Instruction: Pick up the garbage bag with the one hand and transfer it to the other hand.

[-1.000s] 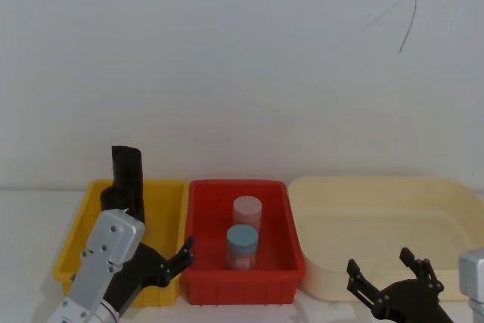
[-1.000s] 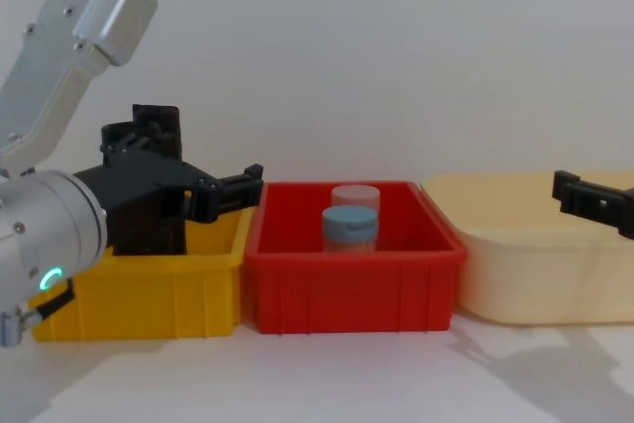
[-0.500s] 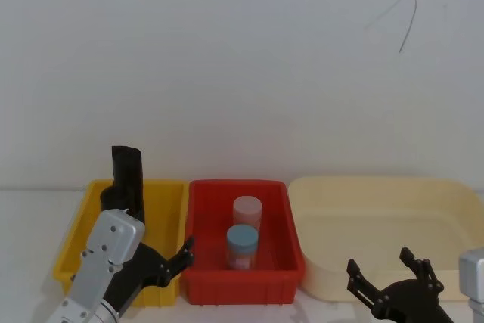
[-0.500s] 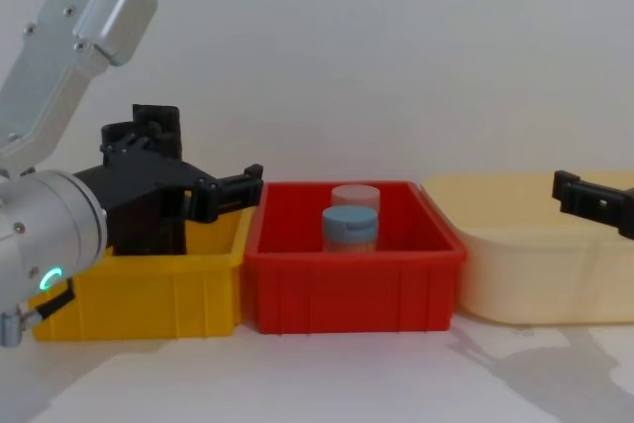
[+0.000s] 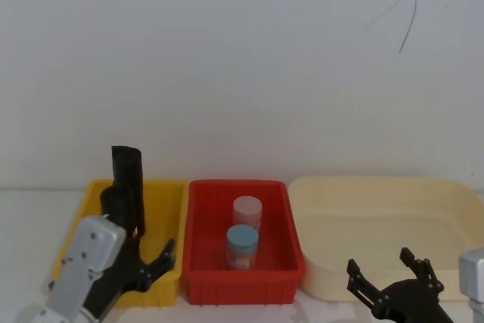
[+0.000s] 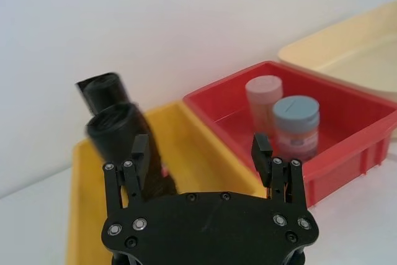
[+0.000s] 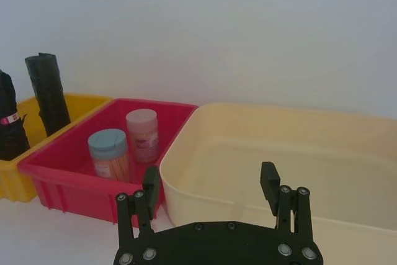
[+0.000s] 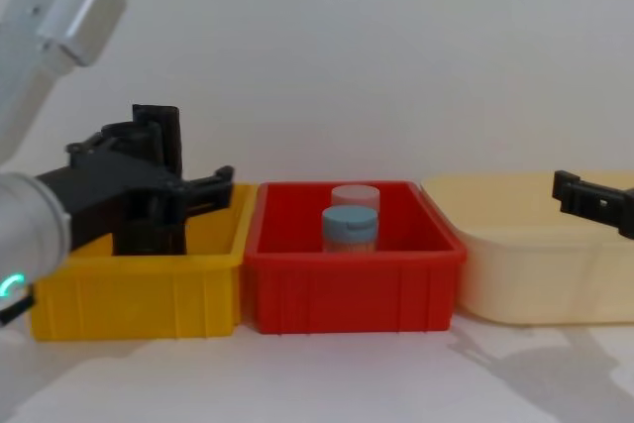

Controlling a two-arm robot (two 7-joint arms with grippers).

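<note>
My left gripper is spread wide and holds nothing. It hangs over the 6 o'clock end of the yellow bin, which sits at my 11 o'clock on the white table. The arm behind it carries a green-lit ring.

The garbage bag stands in that bin, tilted a little. It is a thick black crinkly roll at roughly 11 o'clock from my left gripper. In the left wrist view its lower part sits right behind one of my fingers. I cannot tell whether the finger touches it. Its small red-and-white label shows on the lower half. A slimmer black roll stands upright just past it, at the bag's 12 o'clock, near the bin's far wall.

At my 12 o'clock, touching the yellow bin's side, is the red bin with two jars. The pink-lidded jar stands at the back. The blue-lidded jar stands just beside it at its 6 o'clock.

The cream tub lies at my 1 o'clock, beside the red bin.

My right gripper is also spread wide and holds nothing. It waits low at the tub's 6 o'clock rim, well apart from the garbage bag.
</note>
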